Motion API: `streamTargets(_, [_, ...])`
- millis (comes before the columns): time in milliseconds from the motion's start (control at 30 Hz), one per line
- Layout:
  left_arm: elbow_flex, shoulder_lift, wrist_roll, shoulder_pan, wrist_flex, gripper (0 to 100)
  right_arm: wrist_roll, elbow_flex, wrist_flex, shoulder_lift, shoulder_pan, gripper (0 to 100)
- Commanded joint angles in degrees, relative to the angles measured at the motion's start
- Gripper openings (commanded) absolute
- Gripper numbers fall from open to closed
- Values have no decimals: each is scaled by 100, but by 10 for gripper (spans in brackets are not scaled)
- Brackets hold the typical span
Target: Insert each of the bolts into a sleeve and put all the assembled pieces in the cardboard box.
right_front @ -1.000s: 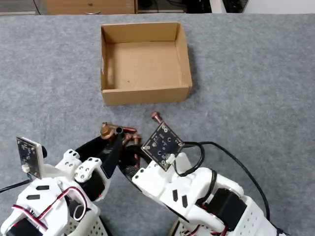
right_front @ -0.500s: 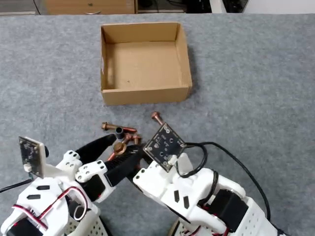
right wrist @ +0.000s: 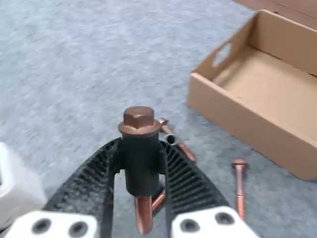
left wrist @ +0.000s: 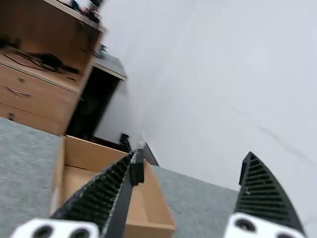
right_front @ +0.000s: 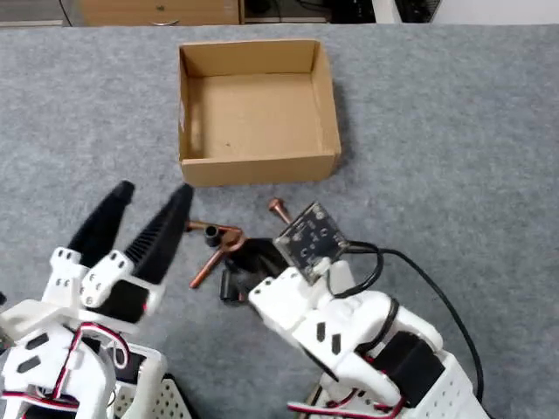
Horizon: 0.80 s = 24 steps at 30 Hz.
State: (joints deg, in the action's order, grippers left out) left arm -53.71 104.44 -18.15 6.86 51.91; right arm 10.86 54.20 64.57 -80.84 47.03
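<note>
Across the grey tabletop [right_front: 454,131], the cardboard box [right_front: 259,170] sat toward twelve o'clock, open-topped, with no assembled piece in it yet. At seven o'clock the left gripper [right_front: 154,192] pointed toward the box, its fingers spread wide with nothing between them. At five o'clock the right gripper [right wrist: 141,148] had its fingers closed on a black sleeve [right wrist: 141,173], held upright. A copper bolt [right wrist: 139,120] was seated through it, hex head on the sleeve's top and threaded end poking out below.

Between the arms and the box lay the loose bolts. One bolt [right_front: 278,209] was near the front wall at its six o'clock, and another bolt [right_front: 206,269] slanted nearer the arms. A third bolt [right_front: 229,230] lay beside what looked like a spare sleeve [right_front: 211,233], though that cluster was too tight to sort confidently.

Judging by this, one piece was assembled and the step in hand was delivery. The next move called for carrying it toward twelve o'clock, over the front wall, and letting go above the box floor.
</note>
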Motion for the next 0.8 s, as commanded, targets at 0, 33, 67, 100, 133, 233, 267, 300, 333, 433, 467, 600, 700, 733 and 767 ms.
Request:
streamTargets(0, [-44,-13,26,-651,132,211,35,-154,-352,-110,-813,1])
streamTargets(33, [-167,-13,26,-844,255,150,35,-198,-484,-110,-1086,1])
streamTargets(67, [-299,-13,26,-1046,352,81,35,-259,-580,-110,-1341,1])
streamTargets(100, [-431,-13,26,-1248,422,15,26,-330,-677,-66,-1560,1])
streamTargets(133, [-589,-13,26,-1451,501,19,26,-400,-782,-40,-1727,1])
streamTargets(233, [-1125,-13,35,-1881,598,38,26,-505,-1090,119,-1982,1])
streamTargets(267, [-1363,-13,35,-2004,598,14,26,-558,-1204,224,-2044,1])
streamTargets(300, [-1618,-4,35,-2101,607,19,26,-637,-1310,365,-2123,1])
streamTargets(333, [-1873,-4,53,-2207,607,22,26,-752,-1424,532,-2202,1])
streamTargets(433, [-2567,-4,422,-2514,571,19,26,-1385,-1662,1226,-2466,1])
streamTargets(467, [-2787,-4,545,-2576,571,19,9,-1657,-1714,1552,-2545,1])
streamTargets(600, [-3437,-4,941,-2822,598,19,-255,-2897,-1749,3275,-2853,1])
streamTargets(700, [-3763,-4,967,-2927,598,19,-246,-4048,-1697,4673,-3081,1])
streamTargets(733, [-3877,-4,967,-2936,598,19,-246,-4488,-1635,5147,-3116,1])
streamTargets(767, [-3982,-4,967,-2936,607,19,-246,-4910,-1521,5587,-3143,1])
